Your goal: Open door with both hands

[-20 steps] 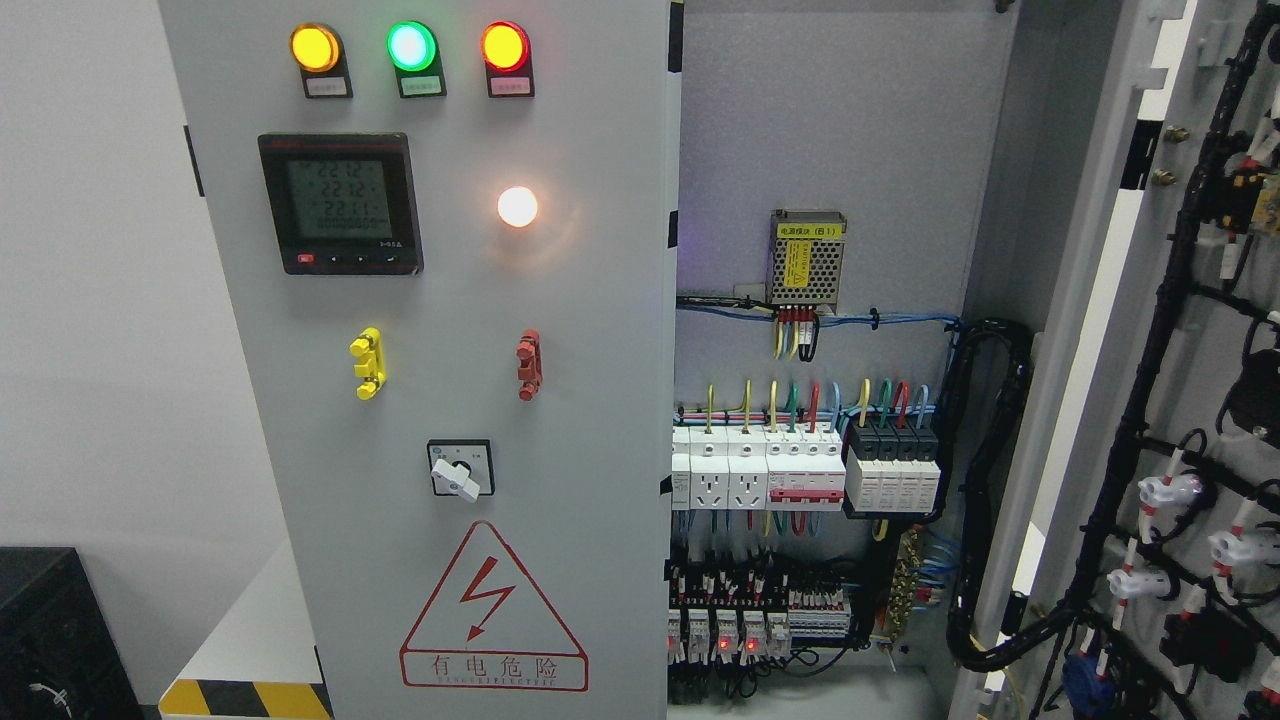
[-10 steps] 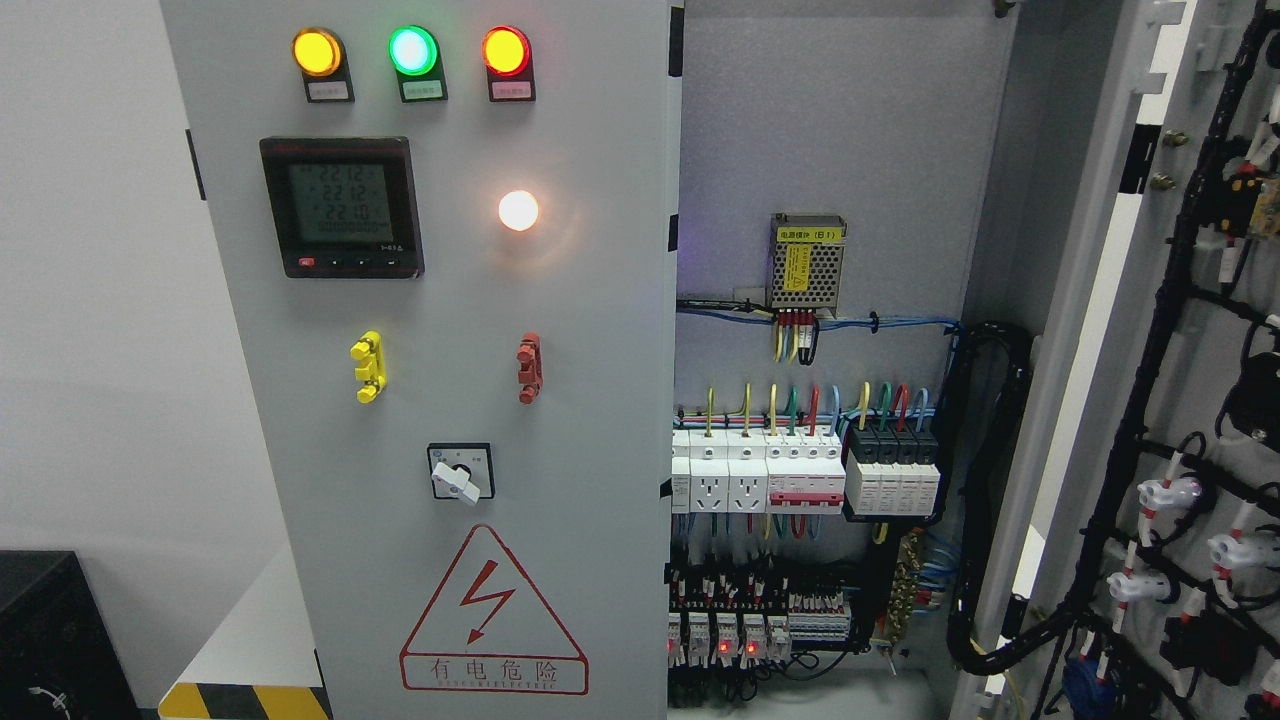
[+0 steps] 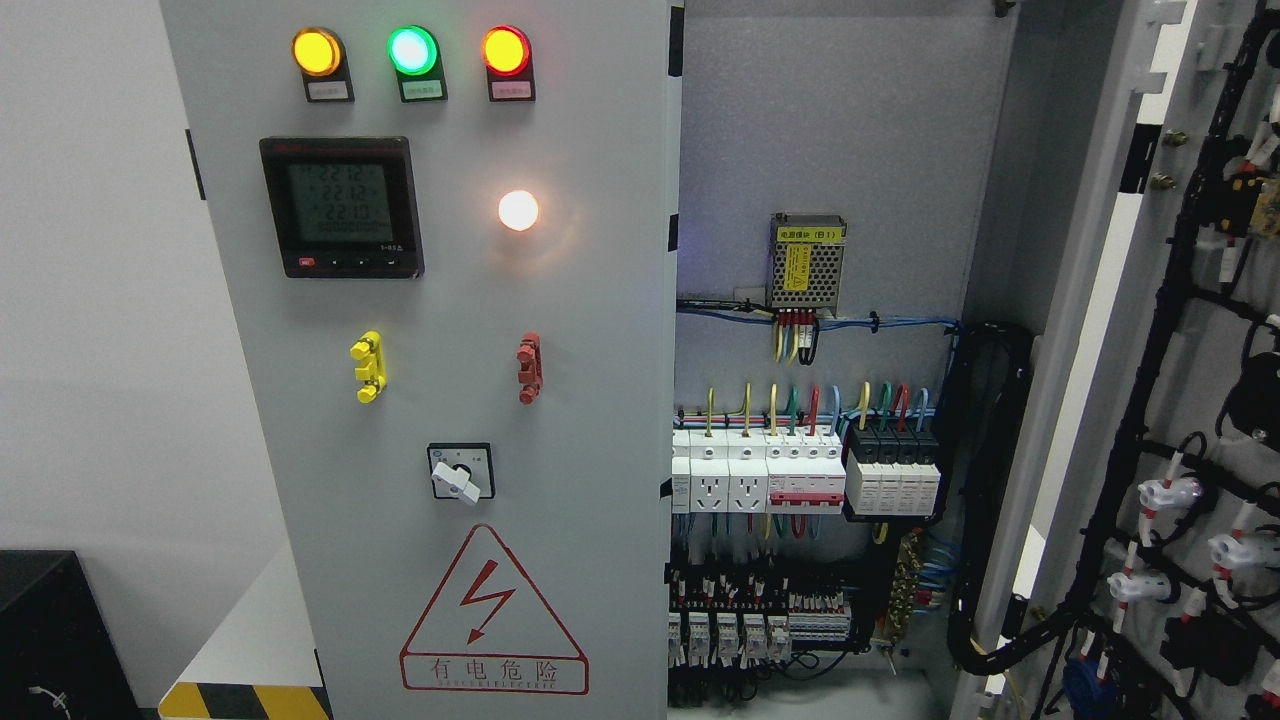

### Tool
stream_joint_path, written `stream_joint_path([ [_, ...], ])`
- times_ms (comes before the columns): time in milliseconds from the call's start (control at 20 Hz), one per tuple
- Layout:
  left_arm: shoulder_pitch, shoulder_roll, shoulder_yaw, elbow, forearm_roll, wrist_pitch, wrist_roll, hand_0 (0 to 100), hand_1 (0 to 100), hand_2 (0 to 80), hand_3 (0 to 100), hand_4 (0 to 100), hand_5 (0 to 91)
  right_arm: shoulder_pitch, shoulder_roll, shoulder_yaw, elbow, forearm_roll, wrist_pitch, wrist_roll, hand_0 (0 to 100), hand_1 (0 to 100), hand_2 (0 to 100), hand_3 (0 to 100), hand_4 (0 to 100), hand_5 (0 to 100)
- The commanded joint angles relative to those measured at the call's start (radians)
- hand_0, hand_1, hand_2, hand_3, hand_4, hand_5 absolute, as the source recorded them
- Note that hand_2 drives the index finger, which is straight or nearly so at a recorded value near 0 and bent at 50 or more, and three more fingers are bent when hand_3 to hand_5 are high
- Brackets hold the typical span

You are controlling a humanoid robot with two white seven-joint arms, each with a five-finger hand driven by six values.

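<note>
Almost nothing different from half a second ago. Same framing after the slight downward drift of a second ago, with the three lamps sitting a touch lower in the upper left than at first. Only the digits on the meter flicker, and the small red lights on the relays at the bottom centre now look dark.

Right door at the right edge of the frame, swung wide open, inner face and black wiring turned toward the camera, in the same place as before. Inside of the cabinet fully exposed in the centre right, with the row of breakers in plain sight. Left door filling the centre left, apparently still closed, with its warning sign facing the camera.

No hand anywhere in the picture, left or right, so cannot tell whether spread, pressed together or pinching anything.

Judging from this: right door looks finished and at rest, nothing pushing it. Left door probably the remaining part, if meant to open at all.
</note>
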Motion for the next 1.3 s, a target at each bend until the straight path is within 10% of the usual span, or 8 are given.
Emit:
stream_joint_path([
  [0, -0.016, -0.087, 0.208, 0.205, -0.02, 0.007, -0.016, 0, 0, 0.0, 0, 0, 0.0, 0.002, 0.0, 0.028, -0.001, 0.031, 0.001, 0.0, 0, 0, 0, 0, 0, 0],
  [200, -0.023, -0.096, 0.017, 0.205, 0.084, 0.004, -0.045, 0, 0, 0.0, 0, 0, 0.0, 0.015, -0.011, 0.037, -0.236, 0.028, -0.001, 0.0, 0, 0, 0, 0, 0, 0],
  [451, -0.026, -0.102, -0.085, 0.188, 0.14, 0.001, -0.044, 0, 0, 0.0, 0, 0, 0.0, 0.349, -0.031, 0.041, -1.19, 0.028, -0.001, 0.0, 0, 0, 0, 0, 0, 0],
  [751, -0.057, -0.138, -0.099, 0.188, 0.14, 0.001, -0.048, 0, 0, 0.0, 0, 0, 0.0, 0.61, -0.219, 0.173, -1.886, 0.028, -0.092, -0.002, 0, 0, 0, 0, 0, 0],
  [851, -0.063, -0.151, -0.097, 0.188, 0.14, 0.001, -0.048, 0, 0, 0.0, 0, 0, 0.0, 0.661, -0.294, 0.216, -1.959, 0.028, -0.264, -0.002, 0, 0, 0, 0, 0, 0],
  [1002, -0.071, -0.17, -0.097, 0.187, 0.14, 0.003, -0.048, 0, 0, 0.0, 0, 0, 0.0, 0.661, -0.321, 0.232, -1.951, 0.028, -0.58, -0.003, 0, 0, 0, 0, 0, 0],
  [1252, -0.075, -0.171, -0.096, 0.187, 0.14, 0.003, -0.048, 0, 0, 0.0, 0, 0, 0.0, 0.522, -0.321, 0.245, -1.953, 0.026, -0.607, -0.003, 0, 0, 0, 0, 0, 0],
])
